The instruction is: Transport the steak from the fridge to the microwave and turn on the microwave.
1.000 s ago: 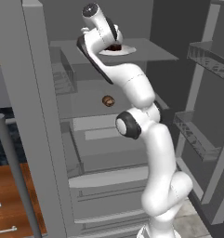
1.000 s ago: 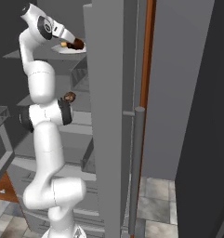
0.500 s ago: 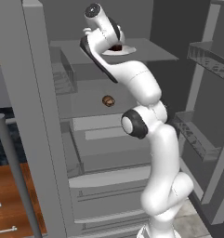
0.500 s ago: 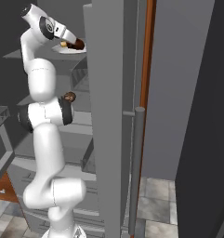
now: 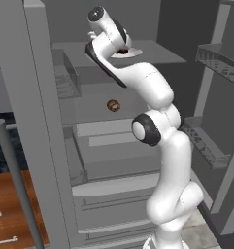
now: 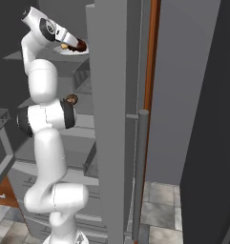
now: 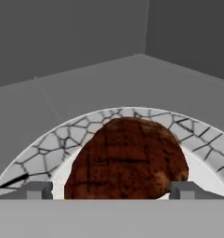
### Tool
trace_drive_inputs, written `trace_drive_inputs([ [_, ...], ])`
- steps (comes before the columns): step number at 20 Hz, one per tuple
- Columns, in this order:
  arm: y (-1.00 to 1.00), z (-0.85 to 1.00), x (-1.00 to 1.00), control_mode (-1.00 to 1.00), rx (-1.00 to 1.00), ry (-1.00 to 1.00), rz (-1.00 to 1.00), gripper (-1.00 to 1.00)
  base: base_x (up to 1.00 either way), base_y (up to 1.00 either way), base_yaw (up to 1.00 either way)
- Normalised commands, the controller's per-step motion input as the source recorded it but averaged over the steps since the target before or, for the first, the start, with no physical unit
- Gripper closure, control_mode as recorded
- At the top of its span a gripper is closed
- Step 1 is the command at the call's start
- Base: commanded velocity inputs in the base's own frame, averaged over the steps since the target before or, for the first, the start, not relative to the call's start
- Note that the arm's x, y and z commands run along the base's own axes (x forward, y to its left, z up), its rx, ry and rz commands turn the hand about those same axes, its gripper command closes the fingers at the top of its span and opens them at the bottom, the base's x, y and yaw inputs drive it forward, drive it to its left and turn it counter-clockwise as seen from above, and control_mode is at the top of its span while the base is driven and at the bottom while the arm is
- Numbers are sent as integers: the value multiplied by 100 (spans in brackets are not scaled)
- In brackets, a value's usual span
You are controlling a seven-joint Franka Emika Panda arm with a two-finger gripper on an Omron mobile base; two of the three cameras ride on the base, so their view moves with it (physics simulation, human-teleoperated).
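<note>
**At the fridge's top shelf: tool straddling the steak**

In the hand view, nearest: the tool has its two tips spread wide, one on each side of the steak, neither visibly pressing it. Open, not yet gripping.

Steak: dark brown, lumpy, lying on a white plate with a cracked-stone rim pattern. Plate rests on the grey upper shelf of the fridge.

Beyond: shelf floor runs back to the fridge's rear corner.

Lower shelf: small brown item, unidentified, well apart.

Judgement for the grasp: keep the tips centred across the steak's width, settle low enough to catch its flanks without scraping the plate, close evenly, then lift straight before withdrawing past the door.
</note>
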Motion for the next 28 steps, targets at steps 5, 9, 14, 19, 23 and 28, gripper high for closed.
trace_drive_inputs([
  [5, -16, -11, 23, -100, 0, 0, -11, -100, 0, 0, 0],
  [9, -3, 0, 43, -100, 0, 0, -7, -100, 0, 0, 0],
  [14, 0, -1, 30, -100, 0, 3, -3, -100, 0, 0, 0],
  [19, 0, -2, 4, -100, 0, 5, 0, 100, 0, 0, 0],
  [23, 0, 0, 0, -100, 0, 0, 0, 100, 0, 0, 0],
  [28, 0, 0, -20, -100, 0, 0, 0, 100, 0, 0, 0],
])
